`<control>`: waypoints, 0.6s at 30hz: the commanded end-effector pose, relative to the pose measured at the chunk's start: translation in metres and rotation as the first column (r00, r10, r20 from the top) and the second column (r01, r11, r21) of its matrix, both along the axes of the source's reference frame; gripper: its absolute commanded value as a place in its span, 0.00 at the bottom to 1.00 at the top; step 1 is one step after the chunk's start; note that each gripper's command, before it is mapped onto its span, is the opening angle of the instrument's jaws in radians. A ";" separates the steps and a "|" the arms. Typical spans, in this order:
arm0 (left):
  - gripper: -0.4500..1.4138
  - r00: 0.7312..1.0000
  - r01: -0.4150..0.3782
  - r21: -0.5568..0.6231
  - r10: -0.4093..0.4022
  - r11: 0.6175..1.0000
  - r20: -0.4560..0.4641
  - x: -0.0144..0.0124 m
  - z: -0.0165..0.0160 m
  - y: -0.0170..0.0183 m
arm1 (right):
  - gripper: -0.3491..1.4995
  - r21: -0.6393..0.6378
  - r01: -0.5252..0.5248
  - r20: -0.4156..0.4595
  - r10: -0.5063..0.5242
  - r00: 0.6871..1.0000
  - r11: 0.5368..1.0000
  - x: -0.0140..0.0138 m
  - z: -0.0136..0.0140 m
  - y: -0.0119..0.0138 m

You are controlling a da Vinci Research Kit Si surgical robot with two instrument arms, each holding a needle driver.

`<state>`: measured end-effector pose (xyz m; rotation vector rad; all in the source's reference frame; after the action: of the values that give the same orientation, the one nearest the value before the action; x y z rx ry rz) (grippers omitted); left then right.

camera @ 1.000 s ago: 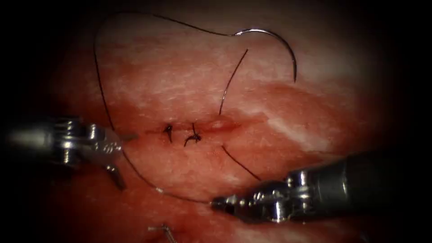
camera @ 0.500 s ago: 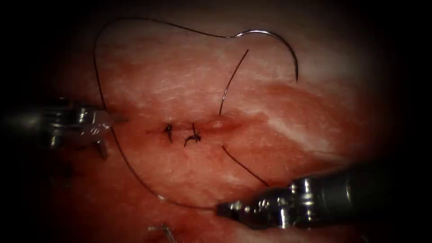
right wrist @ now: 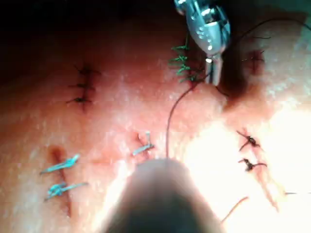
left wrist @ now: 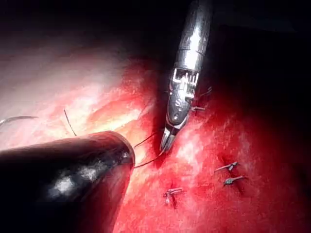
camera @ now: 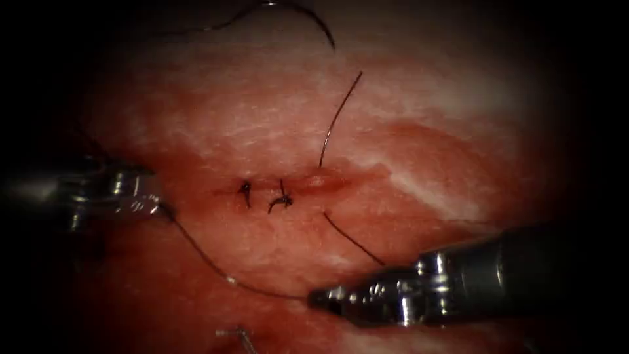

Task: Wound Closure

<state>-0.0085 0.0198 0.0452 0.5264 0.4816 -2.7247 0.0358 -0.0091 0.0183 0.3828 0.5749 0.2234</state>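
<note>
Both claws clamp the thin dark thread (camera: 209, 262): left claw (camera: 160, 208), right claw (camera: 314, 298); the curved steel needle (camera: 308, 16) lies free (outside the pink tissue (camera: 426, 151)).

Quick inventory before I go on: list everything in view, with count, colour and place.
tissue: one, red-pink, across the field
cut: one, dark red, centre
knots: two, black, on the cut's left part
needle: one, silver, curved, top edge, held by neither tool, lying outside the tissue
thread: one, dark, running between both tools
cut ends of thread: two, dark, above and below the cut
left tool: shut on thread
right tool: shut on thread
</note>
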 end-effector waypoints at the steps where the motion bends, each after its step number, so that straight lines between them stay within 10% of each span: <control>1: 0.00 1.000 0.000 0.003 0.000 1.000 0.000 -0.0004 0.0004 0.0000 | 0.00 0.001 0.001 0.000 -0.001 1.000 1.000 0.0002 0.0004 -0.0005; 10: 0.00 0.993 0.099 -0.028 -0.097 0.995 0.064 -0.0009 -0.0010 0.0007 | 0.00 -0.004 -0.012 -0.015 0.012 1.000 1.000 0.0002 0.0002 -0.0006; 11: 0.00 0.992 0.102 -0.029 -0.100 0.994 0.073 -0.0012 -0.0010 0.0007 | 0.08 -0.009 -0.016 -0.026 0.016 1.000 1.000 0.0003 0.0001 -0.0006; 12: 0.00 0.989 0.119 -0.030 -0.116 0.992 0.093 -0.0020 -0.0009 0.0008 | 0.47 -0.024 -0.041 -0.062 0.039 0.997 0.999 0.0002 0.0000 -0.0003; 13: 0.00 0.987 0.125 -0.029 -0.121 0.992 0.106 -0.0023 -0.0008 0.0009 | 0.63 -0.031 -0.057 -0.085 0.054 0.995 0.998 0.0000 -0.0001 -0.0001; 18: 0.00 0.981 0.144 -0.035 -0.138 0.989 0.135 -0.0038 0.0001 0.0015 | 0.98 -0.052 -0.195 -0.241 0.177 0.954 0.979 -0.0025 -0.0023 0.0027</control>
<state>-0.0121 0.0216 0.0447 0.7568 0.3533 -2.8042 0.0332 -0.0060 0.0154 0.2809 0.8668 0.3363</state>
